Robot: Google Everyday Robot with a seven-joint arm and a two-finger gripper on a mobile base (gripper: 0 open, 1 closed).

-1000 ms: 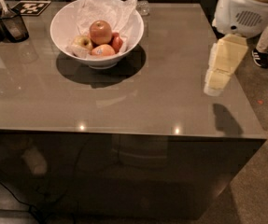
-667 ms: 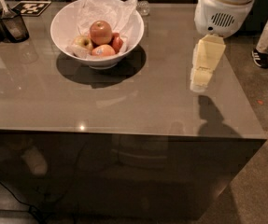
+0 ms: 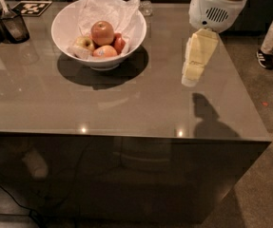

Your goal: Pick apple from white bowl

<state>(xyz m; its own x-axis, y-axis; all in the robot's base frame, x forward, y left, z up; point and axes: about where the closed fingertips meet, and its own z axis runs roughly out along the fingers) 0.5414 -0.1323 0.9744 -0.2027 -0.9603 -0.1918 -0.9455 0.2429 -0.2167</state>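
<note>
The white bowl [image 3: 67, 25], deep and lined with crinkled white paper, stands on the grey table at the back left. The apple [image 3: 102, 33], large and red-orange with a paler patch, sits on top of the fruit in it. Around it lie a smaller yellow-green apple [image 3: 84, 43], a darker red apple [image 3: 119, 42] and an orange-pink fruit [image 3: 104, 52]. My gripper [image 3: 193, 74] hangs above the table's right part, well to the right of the bowl and apart from it, pointing down and holding nothing.
A small dark cup [image 3: 15, 26] with a utensil stands at the back left, next to a black-and-white marker tag [image 3: 33, 7]. A small glass [image 3: 147, 7] stands behind the bowl. A person's leg and shoe [image 3: 269, 56] are on the floor at the right.
My arm and gripper have moved left, from the table's right edge in over the tabletop, nearer the bowl. The bowl and fruit have not moved.
</note>
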